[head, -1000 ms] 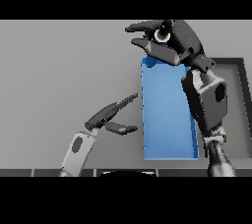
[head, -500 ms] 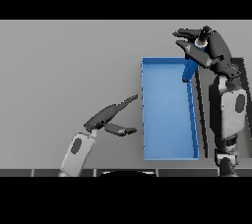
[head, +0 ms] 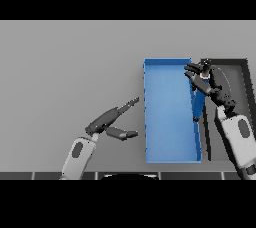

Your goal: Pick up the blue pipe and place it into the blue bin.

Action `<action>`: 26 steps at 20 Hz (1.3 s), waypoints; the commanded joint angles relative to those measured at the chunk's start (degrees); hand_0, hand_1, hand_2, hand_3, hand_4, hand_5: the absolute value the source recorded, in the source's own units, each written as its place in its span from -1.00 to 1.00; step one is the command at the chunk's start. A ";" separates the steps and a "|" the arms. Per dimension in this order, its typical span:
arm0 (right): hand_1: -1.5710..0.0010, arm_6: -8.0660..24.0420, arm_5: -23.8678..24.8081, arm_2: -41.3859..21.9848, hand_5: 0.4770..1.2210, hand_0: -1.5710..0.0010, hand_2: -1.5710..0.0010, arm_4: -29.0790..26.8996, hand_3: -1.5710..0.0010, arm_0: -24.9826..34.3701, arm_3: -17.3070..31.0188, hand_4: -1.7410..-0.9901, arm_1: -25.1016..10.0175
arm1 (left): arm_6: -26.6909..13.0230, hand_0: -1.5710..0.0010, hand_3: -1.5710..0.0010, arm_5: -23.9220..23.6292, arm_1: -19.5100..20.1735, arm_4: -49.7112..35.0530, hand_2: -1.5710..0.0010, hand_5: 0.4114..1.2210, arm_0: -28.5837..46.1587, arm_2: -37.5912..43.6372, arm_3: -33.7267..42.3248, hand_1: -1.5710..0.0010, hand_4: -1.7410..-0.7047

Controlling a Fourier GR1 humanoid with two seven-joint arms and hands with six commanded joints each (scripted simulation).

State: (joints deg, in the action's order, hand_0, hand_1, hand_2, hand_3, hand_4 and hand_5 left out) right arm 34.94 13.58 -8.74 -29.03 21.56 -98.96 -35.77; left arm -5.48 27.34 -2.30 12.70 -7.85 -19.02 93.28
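Observation:
The blue bin (head: 170, 154) lies open on the grey table, right of centre, its long side running away from me. My right hand (head: 204, 78) hovers over the bin's far right corner with its fingers curled round the top of the blue pipe (head: 198, 103). The pipe hangs nearly upright from that hand, above the bin's right wall, its lower end near the wall's middle. My left hand (head: 111, 119) rests low on the table left of the bin, fingers straight and pointing toward it, holding nothing.
A dark bin (head: 239, 69) stands directly right of the blue one, partly behind my right forearm (head: 239, 139). The grey table (head: 70, 67) stretches wide to the left and back.
My right hand has carried the pipe rightward and nearer to me, from beyond the bin's far edge to its right wall. The pipe now hangs lower. The left hand has not moved.

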 commanded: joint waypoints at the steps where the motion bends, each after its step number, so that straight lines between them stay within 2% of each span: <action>1: -1.00 0.00 3.11 -2.32 1.00 -1.00 -1.00 -1.98 -0.94 -0.52 -0.44 -1.00 -1.88 | -0.28 1.00 1.00 -0.10 -0.02 0.10 1.00 -0.98 0.00 -0.04 0.08 1.00 0.65; 2: -1.00 0.00 5.63 -4.80 1.00 -1.00 -1.00 -2.99 -0.60 -1.74 -1.26 -1.00 -3.95 | -0.03 1.00 1.00 -0.03 -0.20 0.14 1.00 -0.98 0.16 -0.38 0.10 1.00 0.65; 4: -1.00 -0.25 9.90 -10.13 1.00 -1.00 -1.00 -4.44 -0.30 -0.96 0.30 -1.00 -7.93 | -0.35 1.00 1.00 -0.25 -0.05 0.39 1.00 -0.98 -0.35 -0.08 -0.28 1.00 0.65; 6: -0.97 -0.83 13.14 -13.28 1.00 -1.00 -1.00 -3.95 -0.08 0.15 0.69 -1.00 -9.05 | 0.43 1.00 1.00 -0.10 0.18 0.47 1.00 -0.98 0.35 -0.40 0.06 1.00 0.66; 7: -0.70 -1.39 14.04 -14.58 1.00 -0.86 -0.70 -3.95 0.00 0.59 1.39 -0.83 -9.53 | 0.32 1.00 1.00 -0.05 0.14 0.69 1.00 -0.98 0.50 -0.72 0.13 1.00 0.66; 9: -0.09 -1.06 15.39 -17.71 1.00 -0.19 -0.09 -5.12 0.36 2.58 3.65 -0.36 -11.23 | -0.41 1.00 1.00 -0.06 -0.13 0.19 1.00 -0.97 -0.12 -0.38 0.36 1.00 0.67; 11: 0.30 -1.21 14.15 -21.94 1.00 0.24 0.30 -6.19 0.59 4.82 4.98 0.08 -13.11 | -0.59 1.00 1.00 -0.10 0.12 0.31 1.00 -0.96 0.25 -0.56 1.05 1.00 0.67; 12: 0.44 -1.17 12.93 -24.19 0.90 0.39 0.44 -7.00 0.67 6.21 5.48 0.24 -14.00 | -1.09 1.00 1.00 -0.19 -0.26 0.23 1.00 -0.96 -0.03 -0.59 0.92 1.00 0.67; 13: 0.55 -1.48 11.27 -26.40 0.77 0.51 0.55 -7.72 0.74 7.20 5.70 0.39 -15.29 | -1.37 1.00 1.00 -0.03 -0.09 -0.04 1.00 -0.96 0.20 -0.41 0.95 1.00 0.66; 14: 0.64 -0.26 10.44 -29.86 0.63 0.61 0.64 -9.26 0.79 8.26 6.77 0.51 -17.18 | -1.27 1.00 1.00 0.10 0.04 -0.36 1.00 -0.96 0.28 -0.22 1.10 1.00 0.66; 17: 0.82 -0.03 10.08 -36.77 0.23 0.80 0.82 -14.23 0.89 10.64 8.62 0.75 -21.07 | -1.11 1.00 1.00 0.01 -0.26 -0.20 1.00 -0.96 0.71 -0.63 1.02 1.00 0.65; 22: 0.94 0.00 10.38 -49.80 -0.17 0.93 0.94 -19.71 0.96 18.88 10.05 0.84 -24.92 | -1.25 1.00 1.00 -0.27 -0.23 -0.06 1.00 -0.96 0.46 -0.44 1.11 1.00 0.65; 26: 0.98 0.01 11.52 -53.78 -0.41 0.97 0.98 -22.51 0.99 22.62 10.52 0.89 -25.59 | -0.17 1.00 1.00 -0.84 0.00 0.95 1.00 -0.96 0.91 -0.67 0.51 1.00 0.65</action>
State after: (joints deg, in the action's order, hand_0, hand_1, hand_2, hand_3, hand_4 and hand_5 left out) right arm 34.95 25.10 -62.51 -51.53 44.18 -88.44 -61.37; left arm -5.66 26.51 -2.30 13.65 -6.93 -19.69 93.79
